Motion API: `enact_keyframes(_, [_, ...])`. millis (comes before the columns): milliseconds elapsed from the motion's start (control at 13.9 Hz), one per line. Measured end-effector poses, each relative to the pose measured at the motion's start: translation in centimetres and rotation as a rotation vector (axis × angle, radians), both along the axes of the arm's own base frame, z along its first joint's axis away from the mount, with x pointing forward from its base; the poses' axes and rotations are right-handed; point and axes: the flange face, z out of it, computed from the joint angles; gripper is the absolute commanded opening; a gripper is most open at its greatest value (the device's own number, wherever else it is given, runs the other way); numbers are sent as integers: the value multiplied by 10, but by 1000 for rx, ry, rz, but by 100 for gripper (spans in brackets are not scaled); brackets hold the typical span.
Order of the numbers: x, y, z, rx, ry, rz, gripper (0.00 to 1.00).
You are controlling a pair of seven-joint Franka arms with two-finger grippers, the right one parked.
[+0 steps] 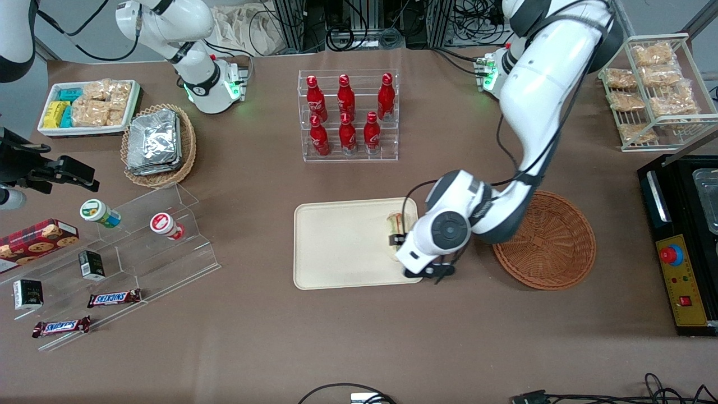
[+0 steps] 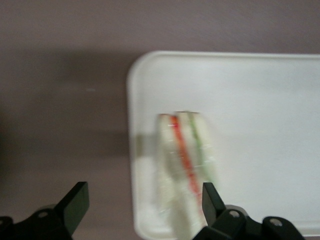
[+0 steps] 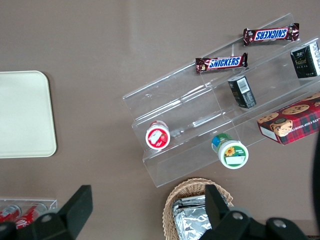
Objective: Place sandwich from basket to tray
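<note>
Gripper [image 2: 142,202] of the working arm, fingers spread wide and holding nothing, hovers over the tray's [image 1: 336,247] edge nearest the basket [image 1: 552,241]. One wrapped triangular sandwich [image 2: 184,165], pale bread with red and green layers, lies on the smooth cream plastic tray, rounded at its corners. One round, reddish-brown woven wicker basket sits just beside the tray on the brown bench [image 1: 359,348].

The wrapped sandwich [image 2: 184,165], a pale wedge showing red and green filling stripes, is lying on the cream tray [image 1: 336,247], close to the tray's rim at the end nearest the basket [image 1: 552,247]. The reddish-brown wicker basket is sitting just beside the tray, toward the working arm's end of the table.
</note>
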Motion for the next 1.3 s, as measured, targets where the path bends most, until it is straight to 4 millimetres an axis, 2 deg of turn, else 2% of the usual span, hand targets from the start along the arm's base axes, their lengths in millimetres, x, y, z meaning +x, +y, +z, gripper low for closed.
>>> enact_keyframes(216, [3,67,101,114,16,52,100])
enact_keyframes(432, [-12,138,197,152,18,-10,100])
enact_keyframes(576, [-25,197,252,144,20,-82,100])
enact_keyframes(720, [-42,252,296,124,19,-122,100])
enact_keyframes(792, [-50,272,313,114,13,-126,100])
enact_keyframes(936, [-65,289,333,93,6,-124,100])
enact_keyframes(1008, [-68,289,335,81,8,-123,100])
enact_keyframes(1296, [-71,289,313,74,52,-125,100])
